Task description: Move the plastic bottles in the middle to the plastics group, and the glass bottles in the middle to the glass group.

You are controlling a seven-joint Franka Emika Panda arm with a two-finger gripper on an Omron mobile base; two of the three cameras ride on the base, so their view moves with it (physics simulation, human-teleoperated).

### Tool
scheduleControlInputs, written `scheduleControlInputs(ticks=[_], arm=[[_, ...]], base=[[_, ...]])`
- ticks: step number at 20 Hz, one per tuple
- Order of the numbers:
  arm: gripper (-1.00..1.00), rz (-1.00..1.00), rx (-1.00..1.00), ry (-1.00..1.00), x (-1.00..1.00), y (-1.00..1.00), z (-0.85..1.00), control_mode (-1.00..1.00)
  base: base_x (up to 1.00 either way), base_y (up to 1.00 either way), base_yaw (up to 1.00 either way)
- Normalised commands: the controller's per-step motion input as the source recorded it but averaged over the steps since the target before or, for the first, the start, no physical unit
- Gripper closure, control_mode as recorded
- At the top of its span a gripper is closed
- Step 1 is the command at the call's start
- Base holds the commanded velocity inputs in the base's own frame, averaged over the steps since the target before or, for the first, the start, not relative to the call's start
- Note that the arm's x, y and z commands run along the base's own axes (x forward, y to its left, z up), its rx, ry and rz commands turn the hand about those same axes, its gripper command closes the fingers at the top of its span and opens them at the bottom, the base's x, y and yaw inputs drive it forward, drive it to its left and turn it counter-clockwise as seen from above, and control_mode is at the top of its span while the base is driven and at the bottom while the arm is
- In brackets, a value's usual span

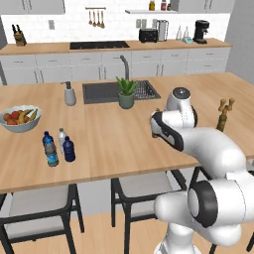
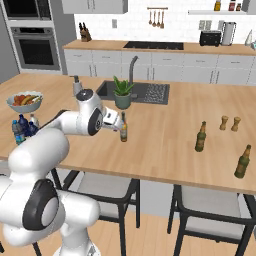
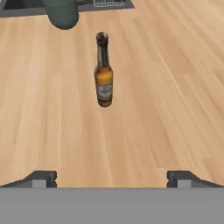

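Pincer (image 3: 112, 178) wide open, holding nothing, its two dark tips low in the hand view. Straight ahead, apart from the tips: small amber-orange glass bottle (image 3: 104, 72) with a narrow neck, upright on the wooden surface (image 3: 175, 87). Behind it, a round green pot (image 3: 62, 12), cut off at the top edge. In the left base view, amber bottle mostly hidden behind the white arm. Far left: clear water bottle with blue label (image 1: 50, 149), squat navy bottle (image 1: 69, 150) and clear white-capped bottle (image 1: 61, 138) bunched close. Far right: dark green bottle (image 1: 222, 119), partly hidden by the arm.
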Motion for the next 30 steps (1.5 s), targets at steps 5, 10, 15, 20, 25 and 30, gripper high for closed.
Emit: scheduleControlInputs(ticks=[5,10,15,20,25,30], arm=[[-1.0,0.09,0.0,0.08,0.75,-0.33,0.0,-1.0],[-1.0,0.22,0.0,0.05,0.32,-0.05,0.0,-1.0],[-1.0,0.16,0.0,0.0,0.14,0.02,-0.04,-1.0],[-1.0,0.01,0.0,0.0,0.48,0.0,-0.19,-1.0],[-1.0,0.0,0.0,0.02,0.32,0.0,-0.34,-1.0],[-1.0,0.0,-0.04,0.01,0.33,0.0,-0.13,-1.0]], base=[[0.0,0.0,0.0],[0.0,0.0,0.0],[0.0,0.0,0.0],[0.0,0.0,0.0],[0.0,0.0,0.0],[0.0,0.0,0.0]])
